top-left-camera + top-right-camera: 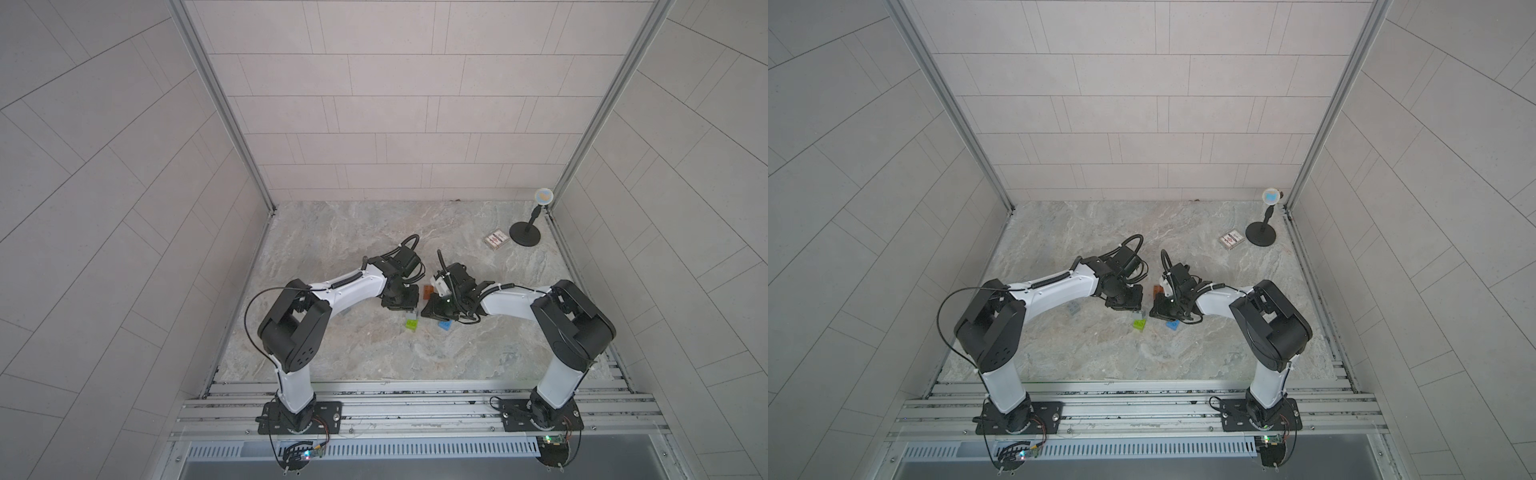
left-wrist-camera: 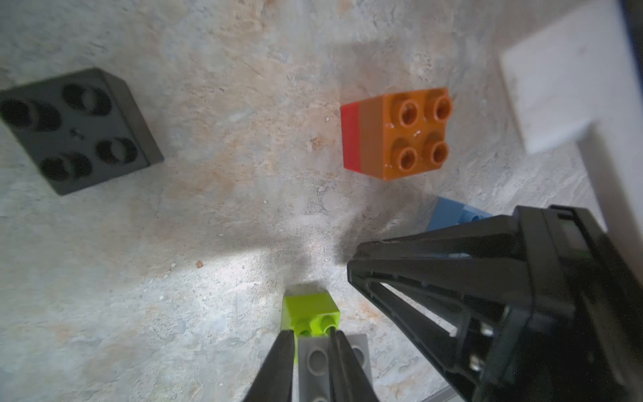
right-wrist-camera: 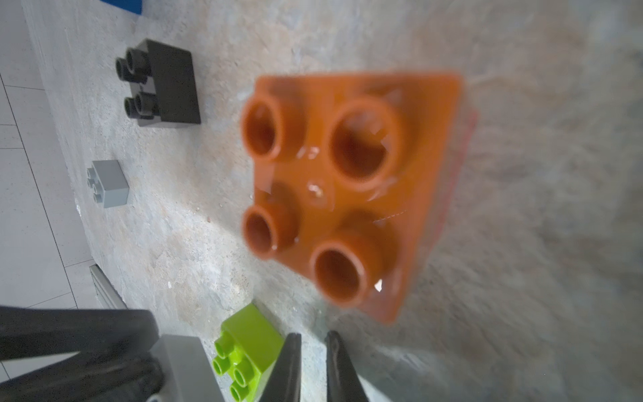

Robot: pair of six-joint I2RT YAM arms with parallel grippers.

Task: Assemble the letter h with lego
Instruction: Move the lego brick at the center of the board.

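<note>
Left gripper (image 2: 311, 332) looks pinched on a grey brick (image 2: 334, 362), holding it right by the lime brick (image 2: 309, 308). We can't tell from the wrist view whether those two are touching or just apart. Right gripper (image 3: 313, 336) has its jaws almost together with nothing between them, sitting just beside the lime brick and near the orange brick (image 3: 341, 188).

As for the letter h, there's not much of it yet. The only joined bit we can see is the orange brick sitting on the red brick (image 2: 351, 139), which we'd guess is the short leg. The rest of the lego is loose in the middle of the table (image 1: 374, 353) between the two arms. The black brick (image 2: 76, 128) is off on its own, a blue brick (image 1: 444, 325) is next to the right gripper, and the other grey brick (image 3: 108, 184) is over toward the left arm.

Handling-wise, we reckon these are light, stiff and a bit glossy, so they'll probably skate on that stone top if nudged. The best hold is flat on two opposite side walls, low enough to leave the studs free. Pinching by the studs would likely let a brick twist. Pressing one on wants a square, straight-down push with the lower brick braced.
</note>
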